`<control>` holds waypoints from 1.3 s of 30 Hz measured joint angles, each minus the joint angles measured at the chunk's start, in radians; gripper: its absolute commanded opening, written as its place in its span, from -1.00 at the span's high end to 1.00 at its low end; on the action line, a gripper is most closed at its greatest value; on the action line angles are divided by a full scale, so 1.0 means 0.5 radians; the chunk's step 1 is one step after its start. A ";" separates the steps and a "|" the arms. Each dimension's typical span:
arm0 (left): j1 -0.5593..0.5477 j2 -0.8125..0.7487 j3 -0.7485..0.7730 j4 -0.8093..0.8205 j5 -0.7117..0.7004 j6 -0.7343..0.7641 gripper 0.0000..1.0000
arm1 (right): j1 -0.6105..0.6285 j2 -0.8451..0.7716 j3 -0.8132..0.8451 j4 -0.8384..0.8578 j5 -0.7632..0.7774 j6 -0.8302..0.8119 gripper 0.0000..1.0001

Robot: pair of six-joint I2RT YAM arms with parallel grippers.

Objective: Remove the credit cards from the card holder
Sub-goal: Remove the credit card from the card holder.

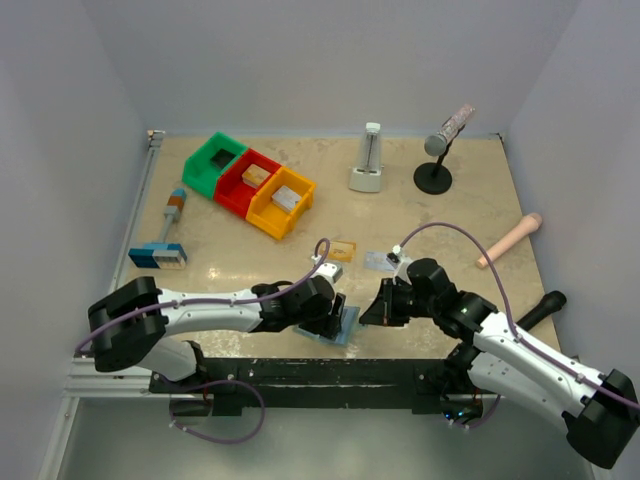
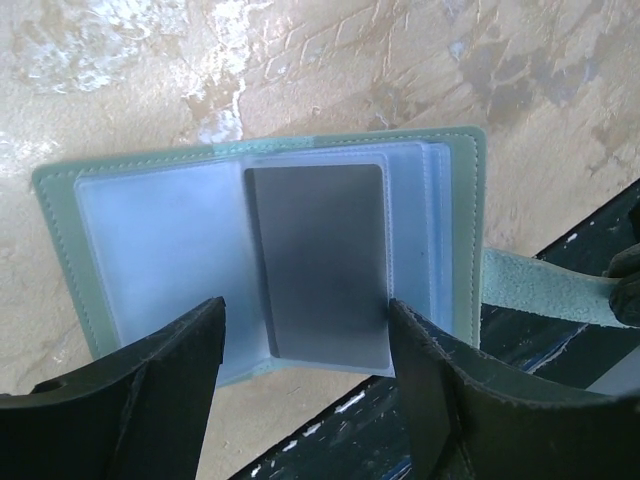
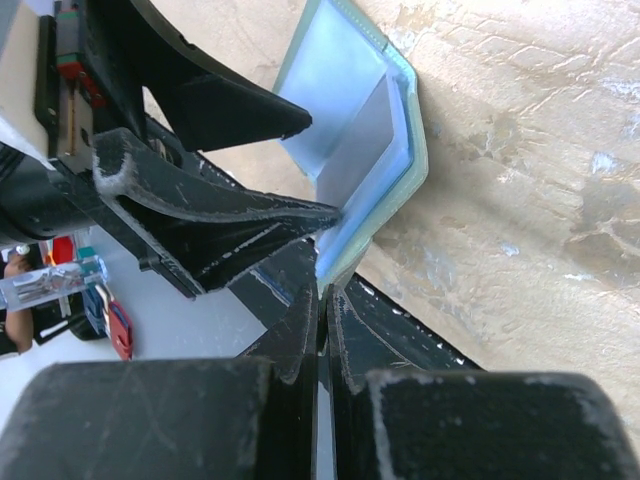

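My left pincer (image 2: 305, 315) spread, astride the grey card (image 2: 320, 255) inside the open wallet (image 2: 465, 220) at the table (image 1: 480, 200) near edge. My right pincer (image 3: 322, 300) pinching the wallet's tab (image 2: 545, 285).

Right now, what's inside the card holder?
One grey card sits in a clear sleeve of the holder, on its tab side. The other sleeve looks empty. Sleeves stacked behind the card hide anything more.
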State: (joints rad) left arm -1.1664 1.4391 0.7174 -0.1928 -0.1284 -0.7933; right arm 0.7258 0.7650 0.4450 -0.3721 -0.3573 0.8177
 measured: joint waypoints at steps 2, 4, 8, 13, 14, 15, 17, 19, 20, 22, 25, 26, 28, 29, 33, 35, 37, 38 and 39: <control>0.000 -0.031 0.000 -0.033 -0.031 -0.002 -0.40 | 0.000 -0.005 0.001 -0.005 0.000 0.000 1.00; 0.000 -0.061 0.000 -0.056 -0.057 -0.002 -0.40 | 0.000 -0.005 0.001 -0.006 0.000 0.000 1.00; 0.004 -0.146 -0.005 -0.133 -0.129 -0.001 -0.40 | 0.000 -0.014 0.002 -0.013 0.000 -0.001 1.00; 0.018 -0.220 -0.008 -0.179 -0.177 0.000 -0.42 | 0.000 -0.015 0.004 -0.018 0.000 -0.008 1.00; 0.019 -0.227 -0.009 -0.180 -0.178 0.000 -0.43 | 0.000 -0.014 0.004 -0.019 0.000 -0.011 1.00; 0.021 -0.234 -0.014 -0.174 -0.175 0.002 -0.46 | 0.000 -0.015 0.004 -0.020 0.000 -0.013 1.00; 0.024 -0.258 -0.038 -0.163 -0.160 0.010 -0.49 | 0.000 -0.015 0.004 -0.020 0.000 -0.014 1.00; 0.021 -0.278 -0.065 -0.140 -0.135 0.036 -0.53 | 0.000 -0.015 0.004 -0.020 0.000 -0.014 1.00; 0.008 -0.291 -0.084 -0.114 -0.126 0.063 -0.55 | 0.000 -0.016 0.004 -0.020 0.000 -0.014 1.00; -0.036 -0.309 -0.103 -0.090 -0.123 0.115 -0.58 | 0.000 -0.016 0.004 -0.020 0.000 -0.015 1.00; -0.136 -0.354 -0.123 -0.055 -0.137 0.201 -0.60 | 0.000 -0.016 0.004 -0.021 0.000 -0.017 1.00; -0.163 -0.381 -0.137 -0.045 -0.140 0.222 -0.61 | 0.000 -0.016 0.004 -0.021 0.000 -0.018 1.00; -0.190 -0.460 -0.195 -0.010 -0.140 0.266 -0.58 | 0.000 -0.017 0.004 -0.023 0.000 -0.022 1.00; -0.194 -0.507 -0.237 0.002 -0.143 0.284 -0.57 | 0.000 -0.018 0.004 -0.025 0.000 -0.023 1.00; -0.195 -0.666 -0.416 0.047 -0.124 0.376 -0.50 | 0.000 -0.017 0.004 -0.035 0.000 -0.029 1.00; -0.195 -0.684 -0.475 0.060 -0.100 0.420 -0.49 | 0.000 -0.014 0.004 -0.034 0.000 -0.029 1.00; -0.195 -0.672 -0.505 0.076 -0.076 0.446 -0.47 | 0.000 -0.008 0.005 -0.034 -0.001 -0.029 1.00; -0.195 -0.665 -0.520 0.097 -0.063 0.465 -0.47 | 0.000 -0.004 0.008 -0.034 -0.001 -0.029 1.00; -0.195 -0.655 -0.532 0.119 -0.050 0.477 -0.47 | 0.000 0.003 0.011 -0.034 -0.001 -0.029 1.00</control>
State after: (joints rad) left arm -1.2636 1.1114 0.4515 -0.1333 -0.1535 -0.5549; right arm 0.7258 0.7666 0.4507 -0.3893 -0.3576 0.8032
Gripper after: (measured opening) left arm 0.742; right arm 0.025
